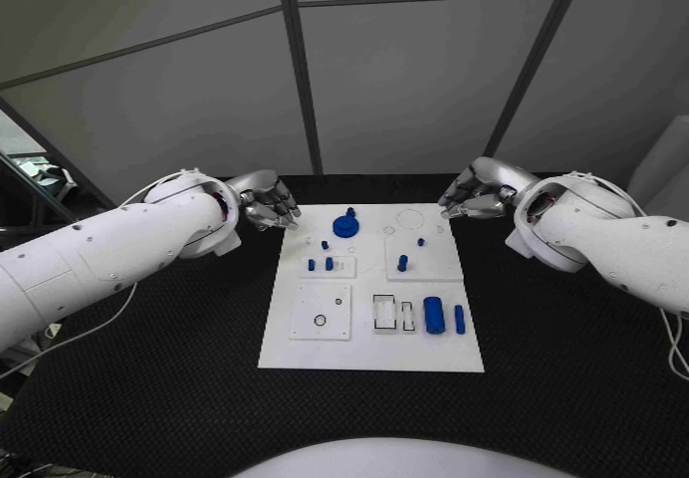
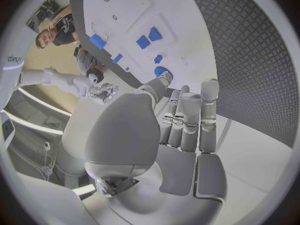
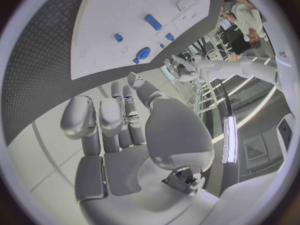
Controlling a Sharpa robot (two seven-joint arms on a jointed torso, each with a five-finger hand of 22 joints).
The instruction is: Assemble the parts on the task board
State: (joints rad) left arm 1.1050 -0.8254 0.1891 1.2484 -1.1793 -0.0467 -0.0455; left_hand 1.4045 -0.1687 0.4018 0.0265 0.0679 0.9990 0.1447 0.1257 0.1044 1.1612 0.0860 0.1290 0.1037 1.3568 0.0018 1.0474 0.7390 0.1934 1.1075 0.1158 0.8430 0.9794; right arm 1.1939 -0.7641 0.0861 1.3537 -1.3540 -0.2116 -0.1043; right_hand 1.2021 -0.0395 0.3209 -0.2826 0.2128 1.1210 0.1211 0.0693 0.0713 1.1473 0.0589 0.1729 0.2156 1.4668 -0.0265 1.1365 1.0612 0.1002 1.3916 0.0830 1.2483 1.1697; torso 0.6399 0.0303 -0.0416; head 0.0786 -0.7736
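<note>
The white task board [image 1: 370, 344] lies in the middle of the black table. On its far half stand a large blue knob-like part [image 1: 346, 223] and several small blue pegs [image 1: 403, 263]. A thick blue cylinder [image 1: 432, 313] and a thin blue bar [image 1: 460, 319] lie at its near right. My left hand [image 1: 267, 209] hovers off the board's far left corner with its fingers bent towards the thumb and nothing in them [image 2: 181, 130]. My right hand [image 1: 478, 194] hovers off the far right corner, equally empty with fingers curled towards the thumb. Both wrist views look across the board [image 2: 131, 15] [image 3: 119, 15] at blue parts [image 2: 150, 37] [image 3: 153, 21].
The black table [image 1: 143, 349] spreads wide on both sides of the board. On the board's near half are a small black ring [image 1: 319, 320] and rectangular slots [image 1: 385, 312]. Grey wall panels rise behind the table's far edge.
</note>
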